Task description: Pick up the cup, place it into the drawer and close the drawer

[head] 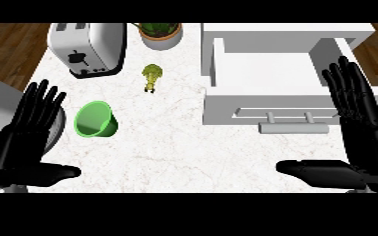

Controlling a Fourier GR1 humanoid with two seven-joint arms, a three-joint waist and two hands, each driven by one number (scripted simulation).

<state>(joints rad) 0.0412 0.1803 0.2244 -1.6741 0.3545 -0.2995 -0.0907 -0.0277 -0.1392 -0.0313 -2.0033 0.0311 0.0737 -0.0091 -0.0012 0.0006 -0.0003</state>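
**Reaching for the cup before anything else**

We see the green cup point(96, 120) standing upright on the marble counter point(184, 145), its mouth facing up, just beside our left hand point(29, 125). Both hands are open with straight fingers and hold nothing. We should wrap the left hand around the cup wall. The right hand point(353, 110) rests beside the open white drawer point(258, 70).

Counts on the counter point(184, 145): one green cup point(95, 119), one open white drawer point(269, 80) with one bar handle point(292, 128), one toaster point(87, 47), one potted plant point(159, 33), one small yellow-green figure point(151, 76). Two black hands: left hand point(26, 127), right hand point(353, 115).
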